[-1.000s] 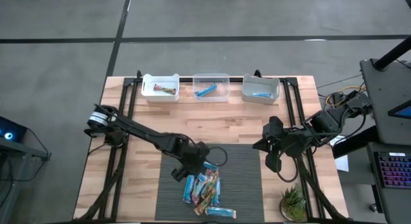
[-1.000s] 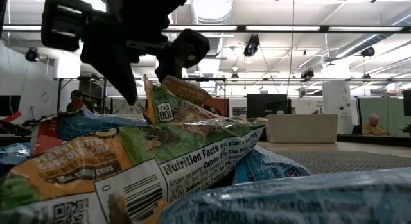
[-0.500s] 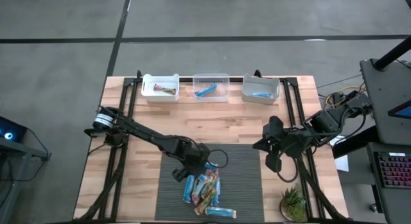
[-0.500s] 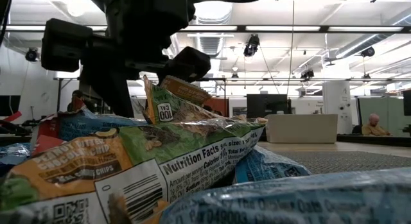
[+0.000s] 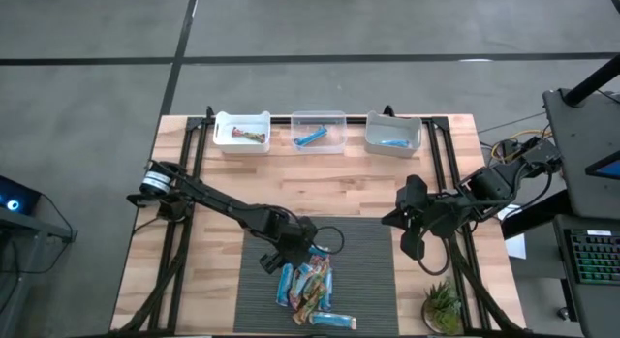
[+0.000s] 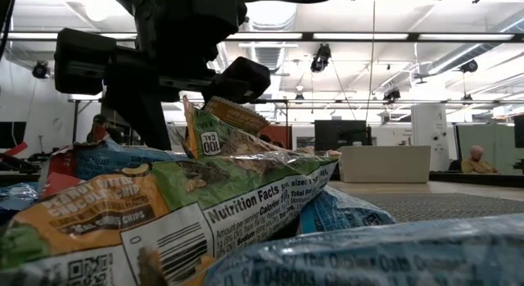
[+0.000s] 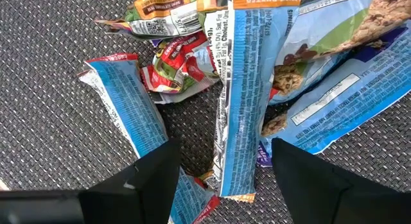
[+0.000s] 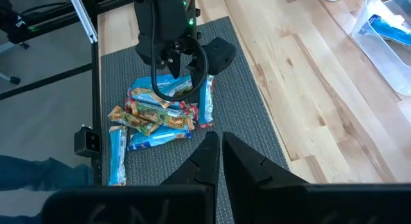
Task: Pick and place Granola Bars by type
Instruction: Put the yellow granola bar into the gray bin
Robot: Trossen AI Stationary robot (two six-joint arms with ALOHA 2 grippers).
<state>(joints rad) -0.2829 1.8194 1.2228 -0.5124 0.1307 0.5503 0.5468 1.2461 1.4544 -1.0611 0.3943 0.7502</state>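
Illumination is even and bright from ceiling fixtures (image 6: 270,7); shadows are soft. Low-view foreground wrappers (image 6: 393,253) are out of focus.

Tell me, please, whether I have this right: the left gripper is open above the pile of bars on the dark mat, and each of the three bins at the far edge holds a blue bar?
Not quite. The left gripper is open above the pile of bars on the dark mat, but only the middle bin and right bin hold a blue bar. The high view shows a multicoloured bar in the left bin.
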